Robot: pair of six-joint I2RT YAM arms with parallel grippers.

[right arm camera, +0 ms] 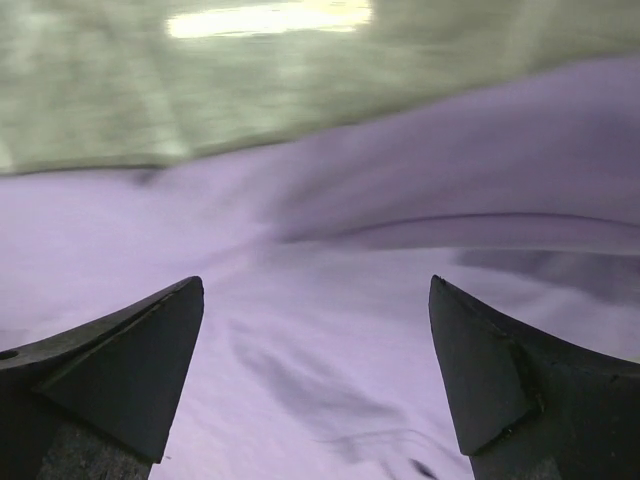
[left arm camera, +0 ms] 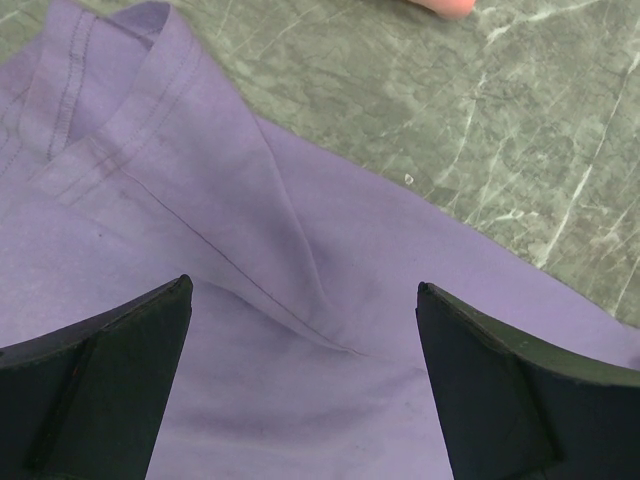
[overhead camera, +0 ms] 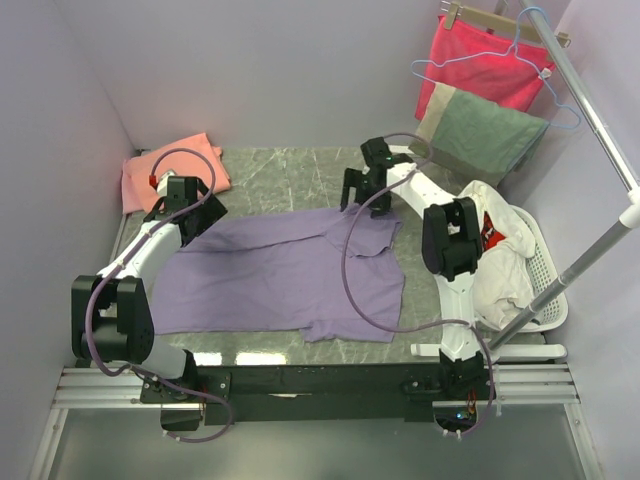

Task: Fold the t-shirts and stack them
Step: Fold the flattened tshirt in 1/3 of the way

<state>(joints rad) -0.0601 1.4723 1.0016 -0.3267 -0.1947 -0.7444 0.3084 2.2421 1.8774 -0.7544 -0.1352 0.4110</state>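
Observation:
The lavender-purple t-shirt (overhead camera: 280, 275) lies spread flat on the green marble table (overhead camera: 290, 175). My left gripper (overhead camera: 192, 222) is open just above the shirt's far left edge; the left wrist view shows purple cloth (left arm camera: 300, 330) with a seam fold between the spread jaws. My right gripper (overhead camera: 362, 205) is open above the shirt's far right part; the right wrist view shows rumpled purple cloth (right arm camera: 320, 360) between the jaws. The salmon-pink t-shirt (overhead camera: 170, 170) lies folded at the table's far left corner.
A white laundry basket (overhead camera: 548, 290) with white cloth stands at the right. A bright red cloth (overhead camera: 485, 60) and a grey-green towel (overhead camera: 478, 135) hang on hangers from a metal rail (overhead camera: 590, 110) at the back right. Purple walls close in the table.

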